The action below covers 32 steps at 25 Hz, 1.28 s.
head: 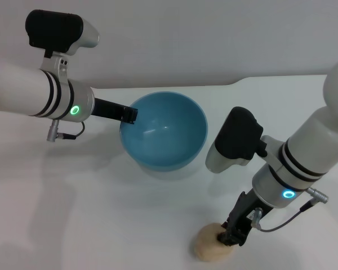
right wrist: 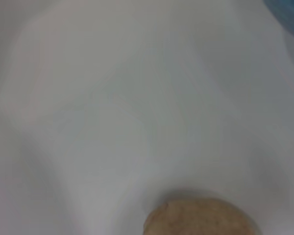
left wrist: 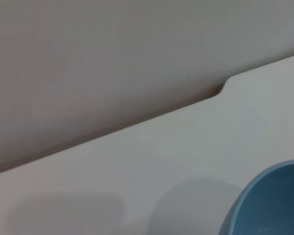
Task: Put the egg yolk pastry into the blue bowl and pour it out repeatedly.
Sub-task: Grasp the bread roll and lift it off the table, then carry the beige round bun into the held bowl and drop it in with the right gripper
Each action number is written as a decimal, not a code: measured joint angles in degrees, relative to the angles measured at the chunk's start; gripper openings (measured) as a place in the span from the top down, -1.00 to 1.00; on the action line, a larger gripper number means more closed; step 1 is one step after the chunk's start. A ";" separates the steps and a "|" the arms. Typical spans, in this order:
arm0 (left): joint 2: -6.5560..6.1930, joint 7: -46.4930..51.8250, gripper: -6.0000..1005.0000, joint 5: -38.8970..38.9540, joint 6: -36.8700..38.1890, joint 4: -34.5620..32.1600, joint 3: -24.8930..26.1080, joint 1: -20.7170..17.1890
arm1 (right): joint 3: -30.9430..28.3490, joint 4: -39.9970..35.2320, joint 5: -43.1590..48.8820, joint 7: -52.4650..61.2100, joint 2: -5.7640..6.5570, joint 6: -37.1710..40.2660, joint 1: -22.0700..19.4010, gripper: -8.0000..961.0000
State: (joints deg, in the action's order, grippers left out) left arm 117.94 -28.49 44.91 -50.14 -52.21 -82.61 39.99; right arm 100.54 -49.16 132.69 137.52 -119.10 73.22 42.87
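The blue bowl (head: 164, 130) stands on the white table in the middle of the head view, its inside bare. My left gripper (head: 129, 115) reaches in from the left and is shut on the bowl's left rim. A part of the bowl's wall (left wrist: 272, 203) shows in the left wrist view. The egg yolk pastry (head: 208, 243) lies on the table near the front edge, to the front right of the bowl. My right gripper (head: 232, 233) is down at the pastry's right side, touching it. The pastry (right wrist: 201, 218) also fills the edge of the right wrist view.
The white table (head: 73, 214) stretches around the bowl. Its far edge, with a notch (left wrist: 224, 88), meets a grey wall. The pastry sits close to the table's front edge in the head view.
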 joint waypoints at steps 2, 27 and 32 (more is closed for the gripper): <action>0.00 0.01 0.96 0.00 0.07 0.00 0.00 0.03 | 0.46 -0.01 0.11 -0.13 0.00 -0.15 0.03 0.56; -0.11 -0.03 0.96 -1.25 -1.29 -0.09 0.00 0.37 | -10.89 -17.28 -2.69 -11.58 0.27 14.77 -4.41 0.92; -0.03 -0.01 0.96 -1.28 -1.99 -0.09 -0.22 0.46 | -17.42 -21.14 -5.96 -14.22 0.27 15.73 -4.87 0.93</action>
State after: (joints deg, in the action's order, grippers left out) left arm 117.92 -28.51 43.63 -52.13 -52.30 -82.84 40.44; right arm 83.11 -70.29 126.73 123.31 -118.82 88.95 38.00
